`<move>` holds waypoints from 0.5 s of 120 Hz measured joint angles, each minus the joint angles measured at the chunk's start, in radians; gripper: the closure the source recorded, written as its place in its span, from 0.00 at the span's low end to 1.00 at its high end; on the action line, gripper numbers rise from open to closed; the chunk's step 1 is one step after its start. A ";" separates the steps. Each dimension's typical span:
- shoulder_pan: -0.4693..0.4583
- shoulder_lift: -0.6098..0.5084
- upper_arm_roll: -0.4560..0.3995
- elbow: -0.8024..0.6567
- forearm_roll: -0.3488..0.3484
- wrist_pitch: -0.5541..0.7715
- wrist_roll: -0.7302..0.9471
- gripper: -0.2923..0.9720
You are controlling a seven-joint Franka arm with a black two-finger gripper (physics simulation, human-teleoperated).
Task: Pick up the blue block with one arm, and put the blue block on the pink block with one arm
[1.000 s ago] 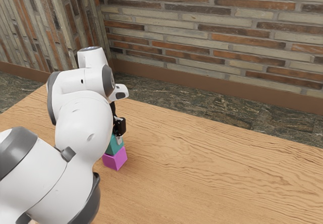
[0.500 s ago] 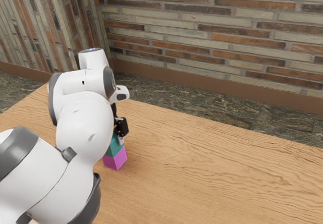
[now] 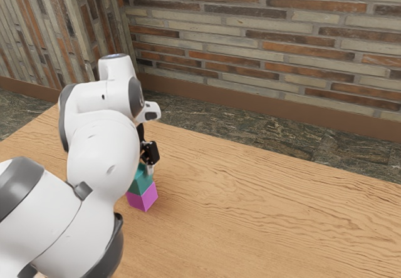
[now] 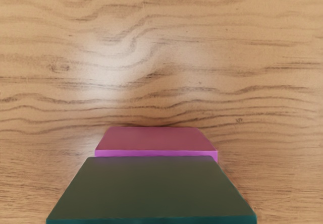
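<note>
The blue-green block point(image 3: 141, 181) rests upright on the pink block point(image 3: 143, 198), near the left side of the wooden table point(image 3: 269, 221) in the exterior view. My black gripper point(image 3: 148, 165) hangs straight over this stack, right at the upper block's top, and my own white arm is just left of it. From the wrist view the blue-green block point(image 4: 151, 191) lies just under my hand. The pink block point(image 4: 156, 141) peeks out beyond its far edge, squarely lined up with it.
My bulky white arm point(image 3: 94, 159) fills the exterior view's left. Bare wood stretches from the stack to the exterior view's right. A stone floor point(image 3: 263, 131) and brick wall point(image 3: 263, 40) lie behind the table's far edge.
My hand has lifted a little and shifted slightly toward the exterior view's right. The two stacked blocks have stayed where they were.
</note>
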 joint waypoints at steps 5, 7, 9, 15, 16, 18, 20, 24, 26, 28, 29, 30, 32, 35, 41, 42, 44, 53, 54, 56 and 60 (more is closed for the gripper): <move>-0.006 0.000 0.024 0.010 0.001 -0.009 0.000 0.24; -0.009 0.001 0.038 0.017 0.001 -0.014 0.000 0.24; -0.013 0.001 0.052 0.024 0.001 -0.019 0.000 0.24; -0.027 0.002 0.117 0.047 0.002 -0.041 0.000 0.23; -0.031 0.003 0.134 0.051 0.003 -0.047 0.000 0.23; -0.042 0.007 0.173 0.065 0.008 -0.058 0.000 0.23; -0.056 0.017 0.208 0.080 0.018 -0.070 -0.001 0.23; -0.128 0.102 0.279 0.105 0.068 -0.090 -0.004 0.23; -0.179 0.158 0.313 0.113 0.103 -0.098 -0.008 0.23; -0.240 0.214 0.349 0.119 0.144 -0.106 -0.014 0.23; -0.277 0.244 0.370 0.121 0.168 -0.110 -0.017 0.23; -0.325 0.280 0.395 0.123 0.194 -0.114 -0.021 0.23; -0.446 0.364 0.460 0.127 0.254 -0.121 -0.027 0.23; -0.633 0.483 0.566 0.133 0.343 -0.130 -0.038 0.23; -1.007 0.674 0.786 0.144 0.505 -0.145 -0.056 0.23; -1.051 0.693 0.808 0.145 0.527 -0.147 -0.058 0.23; -1.125 0.728 0.842 0.150 0.571 -0.151 -0.063 0.23; -1.410 0.928 0.930 0.313 0.758 -0.167 -0.041 0.23; -1.431 0.945 0.938 0.326 0.772 -0.168 -0.036 0.23; -1.474 0.969 0.960 0.347 0.797 -0.171 -0.027 0.23; -1.546 0.993 1.006 0.373 0.840 -0.176 -0.012 0.23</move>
